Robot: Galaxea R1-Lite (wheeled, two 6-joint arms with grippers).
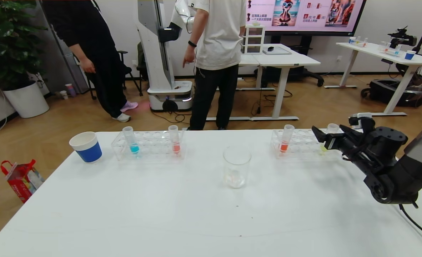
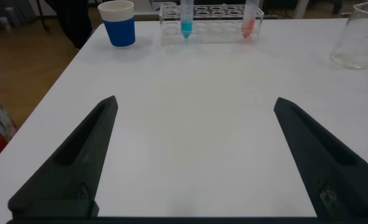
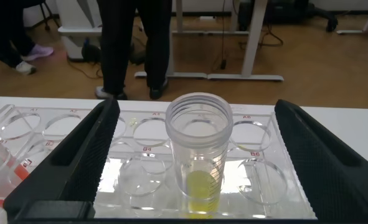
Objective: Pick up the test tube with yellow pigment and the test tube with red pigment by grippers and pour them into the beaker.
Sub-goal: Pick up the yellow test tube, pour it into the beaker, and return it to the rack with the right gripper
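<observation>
Right gripper [image 3: 196, 155] spread around yellow tube [image 3: 199, 158] in rack [image 1: 300, 144] at two o'clock; left gripper [image 2: 196, 155] spread above table [image 2: 190, 93].

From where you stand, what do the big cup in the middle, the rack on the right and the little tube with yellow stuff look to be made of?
The beaker looks like clear, glossy glass, though plastic is possible. The rack seems clear acrylic: flat see-through plates with printed hole labels. The test tube with yellow pigment looks like clear plastic with a ridged, threaded rim. The open right end effector straddles it.
</observation>
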